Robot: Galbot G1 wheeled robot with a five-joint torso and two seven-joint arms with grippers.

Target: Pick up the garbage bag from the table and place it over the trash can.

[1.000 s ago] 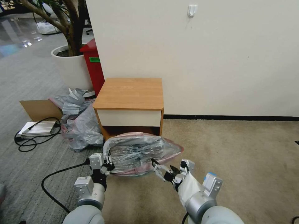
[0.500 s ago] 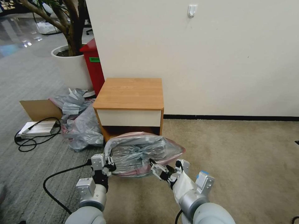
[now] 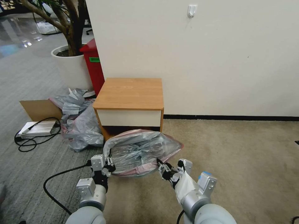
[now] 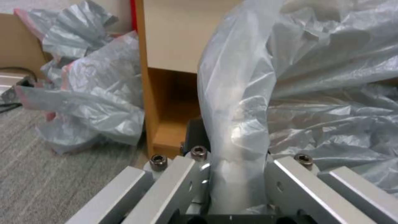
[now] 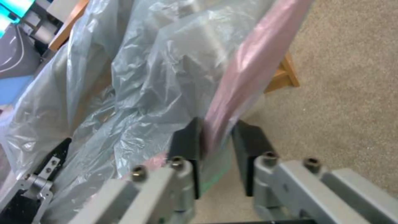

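A: Head view is showing you the garbage bag hanging above the floor at six o'clock from the table, its mouth held between both grippers.

B: What is worrying you?

A: The thin film is looking stretched; I judge that pulling the arms apart could be tearing it or slipping the pink rim free.

B: And the grippers?

A: Your left gripper is pinching a grey fold at eight o'clock on the bag. Your right gripper is sitting narrowly parted around the pink rim band at four o'clock.
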